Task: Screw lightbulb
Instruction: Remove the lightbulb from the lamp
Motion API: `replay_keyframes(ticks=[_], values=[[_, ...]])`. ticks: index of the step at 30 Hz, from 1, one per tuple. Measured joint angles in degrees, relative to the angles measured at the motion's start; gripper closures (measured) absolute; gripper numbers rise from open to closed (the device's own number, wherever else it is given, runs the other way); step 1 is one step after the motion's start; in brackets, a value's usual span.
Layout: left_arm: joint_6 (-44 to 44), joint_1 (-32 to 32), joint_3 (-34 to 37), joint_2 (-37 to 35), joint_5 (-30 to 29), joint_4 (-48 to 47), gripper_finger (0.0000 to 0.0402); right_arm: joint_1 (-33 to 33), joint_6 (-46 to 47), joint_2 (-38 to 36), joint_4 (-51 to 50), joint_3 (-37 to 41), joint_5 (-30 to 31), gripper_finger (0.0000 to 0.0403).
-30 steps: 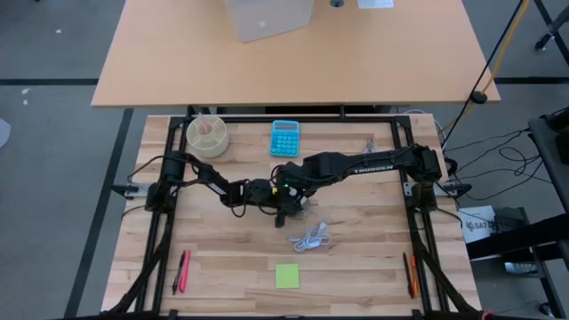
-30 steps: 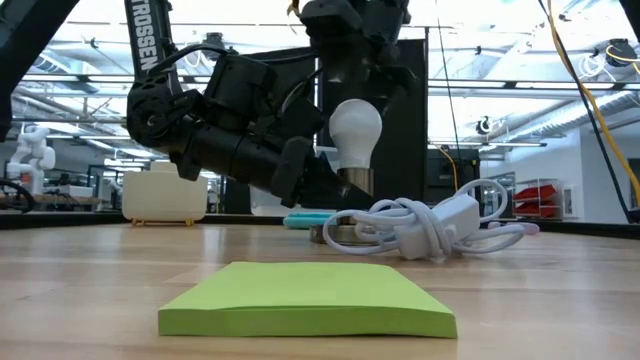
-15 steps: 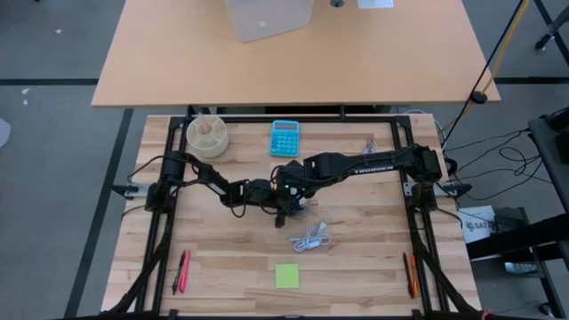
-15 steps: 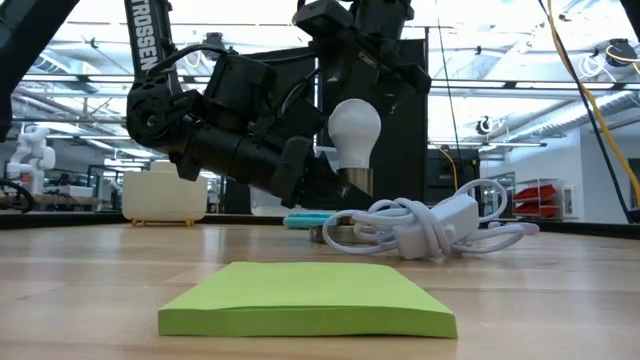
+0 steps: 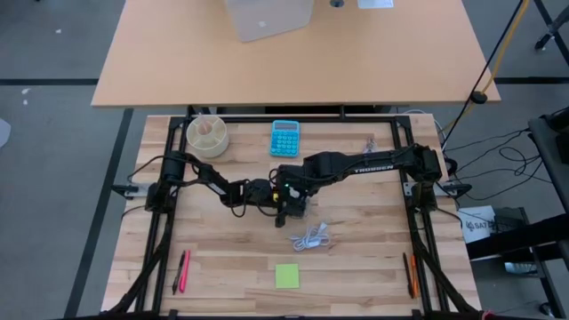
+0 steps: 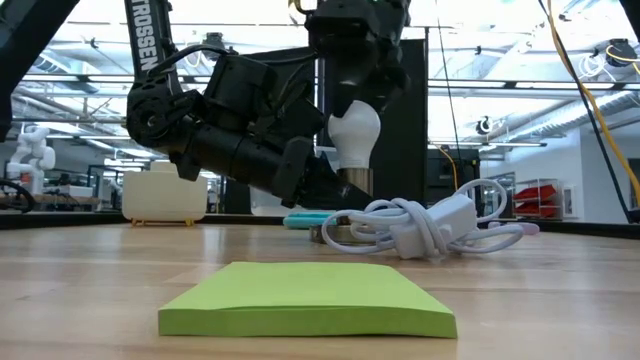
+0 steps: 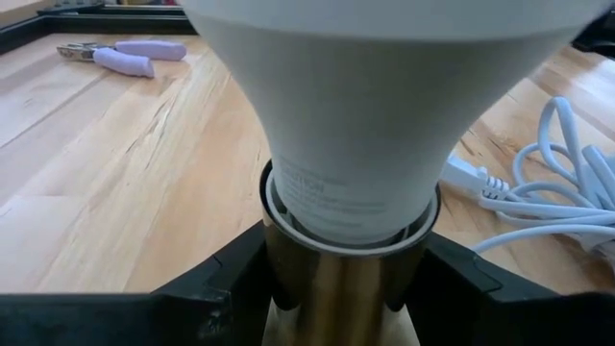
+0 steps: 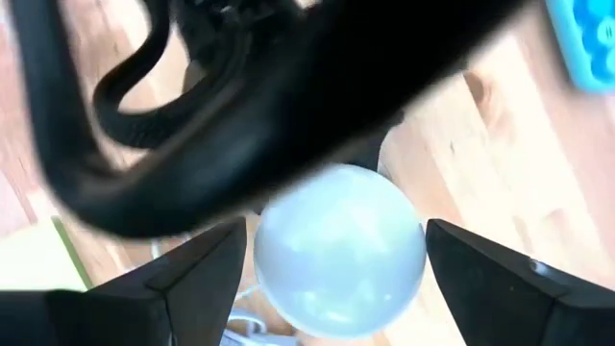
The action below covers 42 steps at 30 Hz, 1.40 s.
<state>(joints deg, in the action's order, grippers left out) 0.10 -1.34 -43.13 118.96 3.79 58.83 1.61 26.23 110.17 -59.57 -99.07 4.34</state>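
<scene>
The white lightbulb point(image 6: 355, 135) stands upright with its neck in a brass-coloured metal socket point(image 7: 346, 298) near the middle of the table. My left gripper point(image 7: 346, 288) reaches in low from the table's left and is shut on the socket. My right gripper point(image 8: 336, 259) points steeply down over the bulb point(image 8: 338, 252) with a finger on each side of the globe. In the high view the right gripper point(image 5: 292, 197) hides the bulb. In the low view its fingers cover the globe's top. My left gripper pinches the socket's round wall point(image 7: 288, 288) between its two fingers, just below the bulb's neck. The fingers come nearly level from the table's left. The socket stands upright. My right gripper is open with its two fingers around the globe's top, coming from above and pointing down. The bulb stays upright in the socket.
A coiled white cable with a plug point(image 5: 311, 236) lies just on the near side of the socket. A green pad of sticky notes point(image 5: 287, 276) lies near the front edge. A blue calculator point(image 5: 285, 138) and a round tub point(image 5: 207, 135) stand at the far side, and pens point(image 5: 182, 271) lie at the front left.
My right gripper has rolled about the line it points along while staying over the bulb. In the low view one finger now stands in front of the globe's top. The bulb and socket stay upright in place.
</scene>
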Motion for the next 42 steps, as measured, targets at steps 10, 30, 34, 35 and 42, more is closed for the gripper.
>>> replay_keyframes(ticks=[10, 30, 34, 35, 42], values=[[0.1, 0.0, 0.0, 0.0, 0.0, 0.0, 0.0204, 0.0, -21.6, 0.0, 0.0, 0.0, -0.2, 0.0090], [0.2, 0.0, 0.0, 0.0, 1.7, 0.0, 0.0204, 0.1, -61.0, 0.0, 0.6, 0.0, -0.2, 0.0090], [0.2, 0.0, 0.0, 0.0, 1.7, -0.1, 0.0204, 0.0, -54.8, 0.0, 0.5, 0.0, -0.2, 0.0090], [0.2, 0.0, 0.0, 0.0, 1.7, -0.1, 0.0204, 0.0, -52.5, 0.0, 0.3, 0.0, -0.2, 0.0090], [0.2, 0.0, 0.0, 0.0, 1.8, -0.1, 0.0204, -0.1, -32.5, 0.0, -0.2, 0.0, -4.4, 0.0090]])
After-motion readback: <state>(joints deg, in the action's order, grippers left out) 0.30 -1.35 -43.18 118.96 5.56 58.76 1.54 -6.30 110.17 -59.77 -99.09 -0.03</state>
